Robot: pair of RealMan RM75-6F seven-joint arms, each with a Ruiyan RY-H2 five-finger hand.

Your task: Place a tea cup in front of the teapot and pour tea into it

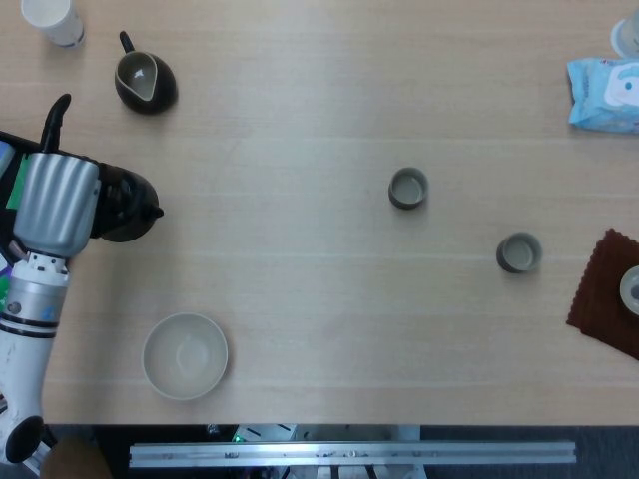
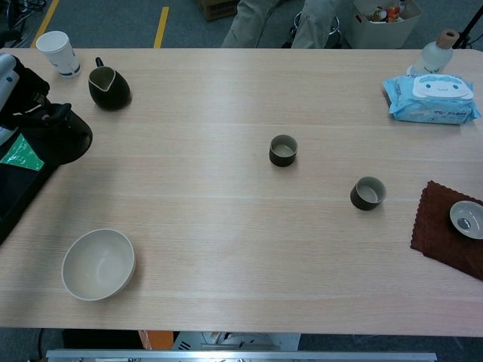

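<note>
Head view. Left hand (image 1: 57,203) sat at the left edge of the table (image 1: 300,299), its silver back to the camera, fingers wrapped around the black teapot (image 1: 125,205); only the pot's rounded right side and a small nub showed past the hand. Nearer tea cup (image 1: 407,188) stood upright mid-table, well apart from the teapot. Second tea cup (image 1: 518,252) stood to its right and a little nearer the front edge. Dark pitcher (image 1: 145,82) stood beyond the teapot, a white paper cup (image 1: 52,20) in the far left corner. Pale bowl (image 1: 185,356) sat near the front edge, below the teapot. Blue wipes packet (image 1: 605,92) lay far right; a brown cloth (image 1: 607,294) lay at the right edge, with a small dish (image 1: 630,289) on it, partly cut off. Right hand not seen.

Chest view. Left hand (image 2: 16,94) held the teapot (image 2: 64,137) at the table's left edge, over a black tray (image 2: 16,192) with a green packet (image 2: 21,151). Both tea cups (image 2: 283,150) (image 2: 367,193) stood with nothing touching them. Pitcher (image 2: 109,87), paper cup (image 2: 59,52), bowl (image 2: 98,264), wipes (image 2: 432,98), cloth (image 2: 439,240) and dish (image 2: 466,219) showed as above. A pale bottle (image 2: 436,53) stood behind the wipes. Right hand not seen here either.
</note>
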